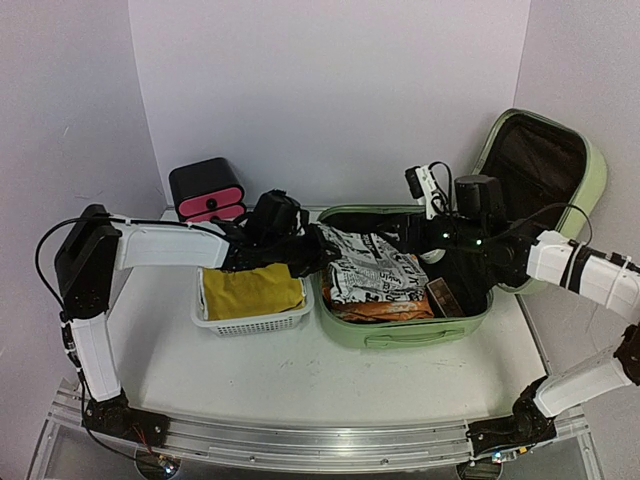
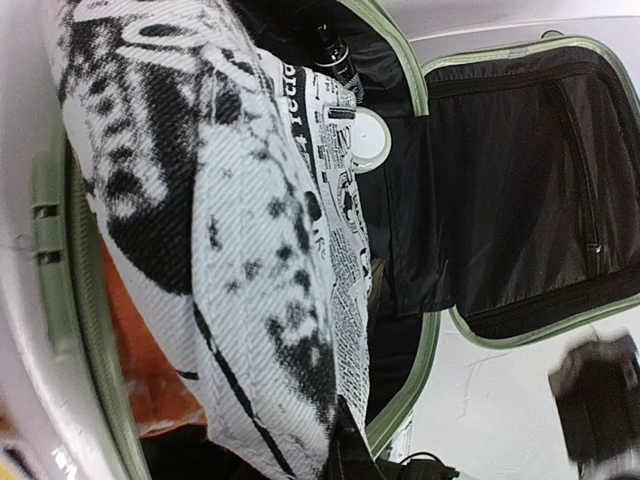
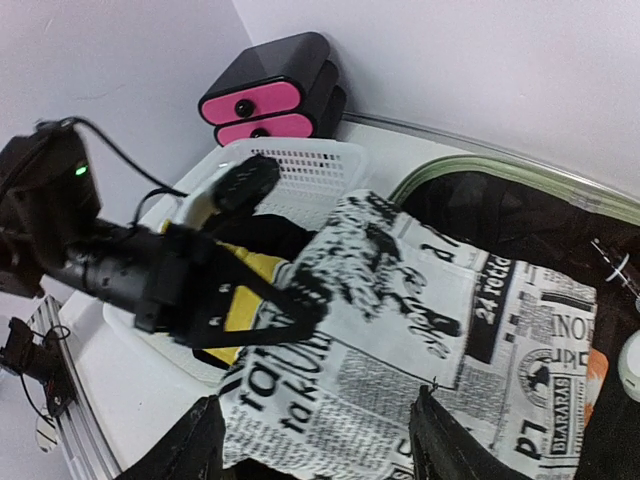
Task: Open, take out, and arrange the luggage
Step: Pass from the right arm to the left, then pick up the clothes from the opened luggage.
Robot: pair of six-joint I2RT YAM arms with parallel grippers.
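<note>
Top external view: we record the luggage (image 1: 425, 335) lying open at centre-right of the table, its lid (image 1: 540, 165) standing up at the far right.

The left gripper (image 1: 312, 252) is clamped on the left edge of a newspaper-print cloth (image 1: 375, 270), which rises from the base towards it. The right gripper (image 1: 400, 238) hangs over the far side of the same cloth. The right wrist view shows its fingers (image 3: 200, 445) spread apart and holding nothing.

The cloth's long axis runs left to right across the base, so we judge that its way out lies leftward. The left arm is the nearer one to the white basket (image 1: 255, 322), which sits just beside the luggage.

Counts:
- one suitcase
- one print cloth
- one orange item (image 1: 385, 310) beneath it (kind not determinable)
- one basket holding one yellow cloth (image 1: 250, 290)
- one black drawer box (image 1: 207, 190) with two pink fronts
</note>
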